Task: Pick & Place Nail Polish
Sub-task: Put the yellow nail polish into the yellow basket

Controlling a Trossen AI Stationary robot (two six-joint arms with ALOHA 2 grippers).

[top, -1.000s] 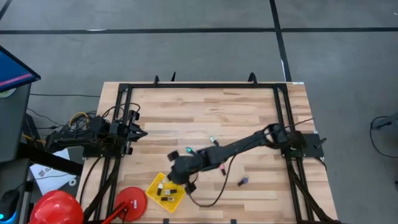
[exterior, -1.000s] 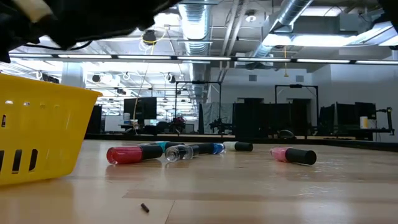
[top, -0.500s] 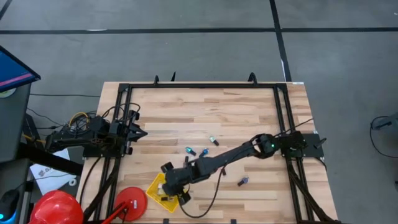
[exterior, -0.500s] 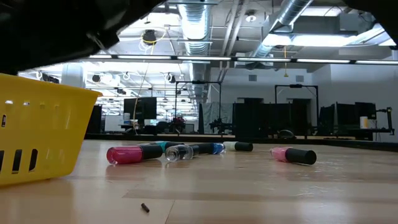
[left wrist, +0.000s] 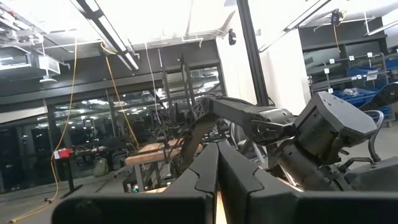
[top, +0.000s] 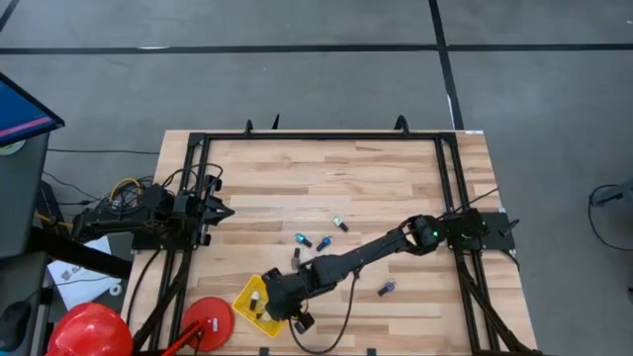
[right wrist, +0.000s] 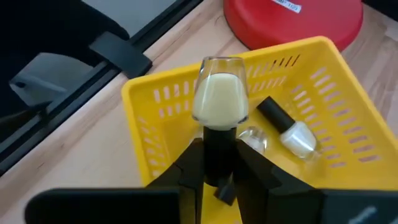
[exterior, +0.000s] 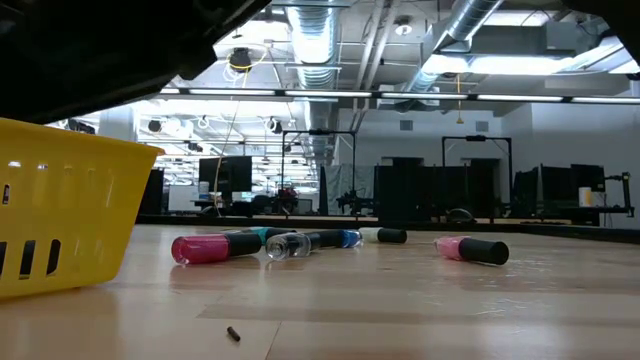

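Two dark arms, each ending in a two-finger gripper

Both arms are black with angular, boxy joint housings; the right arm (top: 381,247) is long and slender, with a small green light near its base and a thin black cable looping beside it. The left arm (top: 148,213) carries yellow and orange wires. Each gripper's fingers (right wrist: 249,171) are flat, black and wedge-shaped.

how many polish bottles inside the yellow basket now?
3 in the basket: a white bottle lying loose, a clear one beside it and another, partly behind the cream bottle the right hand holds above. More may be hidden.
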